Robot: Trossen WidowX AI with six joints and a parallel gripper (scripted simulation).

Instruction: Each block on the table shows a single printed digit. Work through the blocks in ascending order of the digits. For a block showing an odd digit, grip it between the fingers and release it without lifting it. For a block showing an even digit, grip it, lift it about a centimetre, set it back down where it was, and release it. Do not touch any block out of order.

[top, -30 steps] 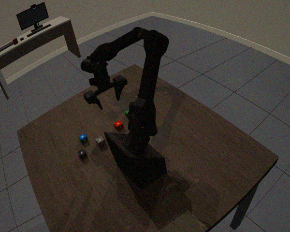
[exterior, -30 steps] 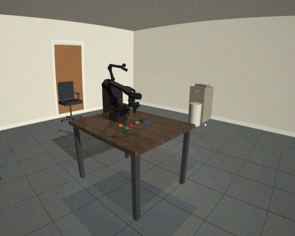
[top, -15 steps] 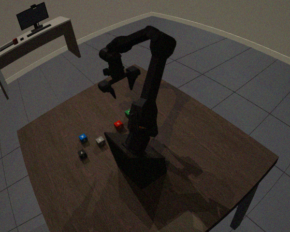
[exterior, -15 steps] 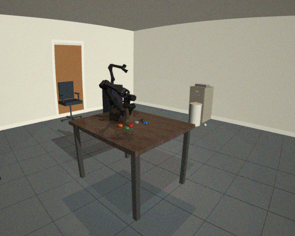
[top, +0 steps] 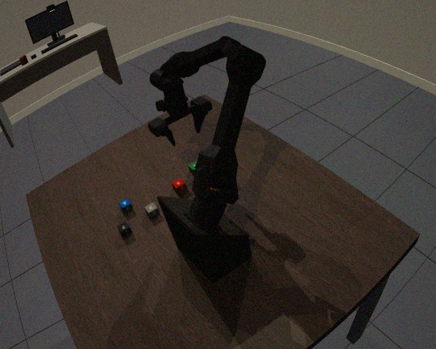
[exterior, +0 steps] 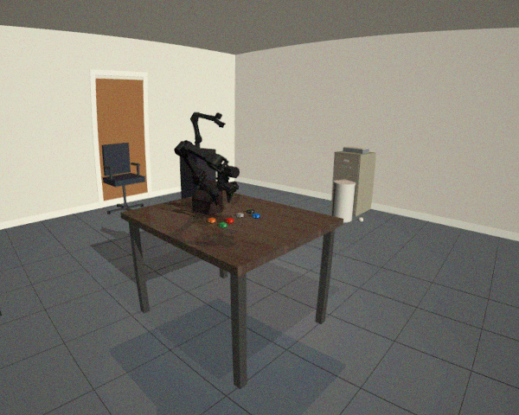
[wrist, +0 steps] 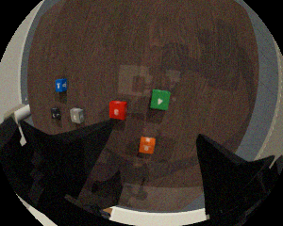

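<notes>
My gripper (top: pixel 186 138) (wrist: pixel 156 133) is open and empty, high above the table. In the wrist view an orange block (wrist: pixel 147 145) (exterior: pixel 211 220) shows between the fingers, and a green block (wrist: pixel 160 100) (top: pixel 192 167) (exterior: pixel 222 225) lies beyond the fingertips. A red block (wrist: pixel 118 110) (top: pixel 179 185) (exterior: pixel 229 220) is beyond the left fingertip. A grey block (wrist: pixel 77 116) (top: pixel 151 210), a black block (wrist: pixel 56 113) (top: pixel 124 229) and a blue block (wrist: pixel 60 86) (top: pixel 125 204) are farther left. The arm hides the orange block in the top view. The printed digits are too blurred to read surely.
All blocks rest apart on the brown wooden table (top: pixel 323 210) (exterior: pixel 278 236). The arm's base (top: pixel 214 255) stands close to the red and grey blocks. A desk with a monitor (top: pixel 49 22) is beyond the table.
</notes>
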